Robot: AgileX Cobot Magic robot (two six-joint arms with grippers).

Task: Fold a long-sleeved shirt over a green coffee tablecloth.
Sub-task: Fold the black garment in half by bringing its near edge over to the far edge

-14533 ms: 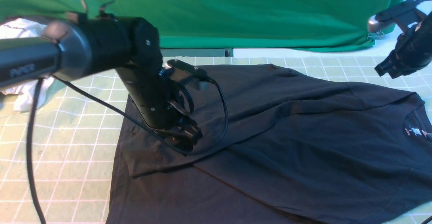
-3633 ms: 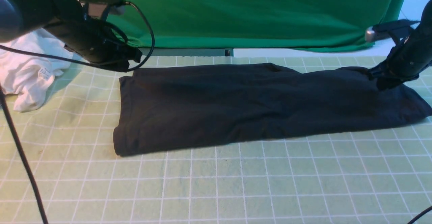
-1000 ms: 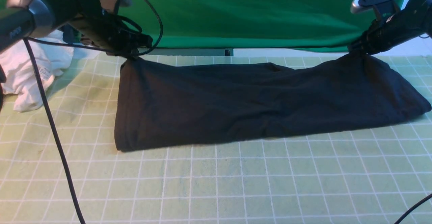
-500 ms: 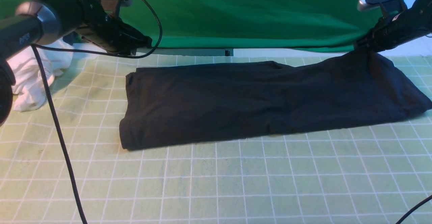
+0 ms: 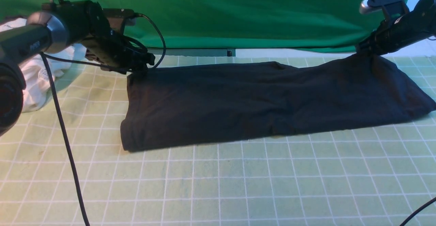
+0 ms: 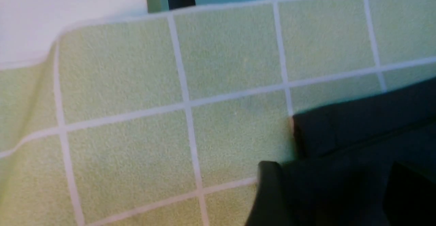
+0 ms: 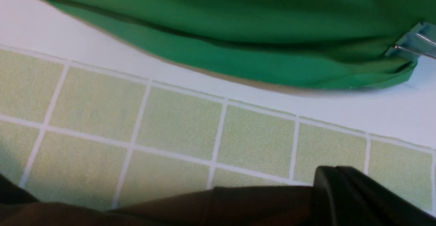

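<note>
The long-sleeved shirt (image 5: pixel 259 100) is black and lies folded into a long band across the green coffee tablecloth (image 5: pixel 218 185), a pale green cloth with a white grid. My left gripper (image 5: pixel 141 65) hangs low over the band's far left corner. In the left wrist view its jaws (image 6: pixel 335 175) stand apart, with black fabric (image 6: pixel 357 134) lying between and below the fingers. My right gripper (image 5: pixel 363 48) is shut on the far right corner of the shirt and holds it raised off the cloth. The right wrist view shows the closed fingertips (image 7: pixel 335 175) with dark fabric (image 7: pixel 221 205) beside them.
A crumpled white garment (image 5: pixel 34 79) lies at the far left. A deep green backdrop (image 5: pixel 238 14) hangs behind the table's far edge, with a metal clip (image 7: pixel 414 42) on it. A black cable (image 5: pixel 64 140) hangs from the left arm across the near left cloth.
My left gripper let go of the far left corner, which dropped flat onto the cloth, then came down close over it again. The right gripper keeps its corner raised.
</note>
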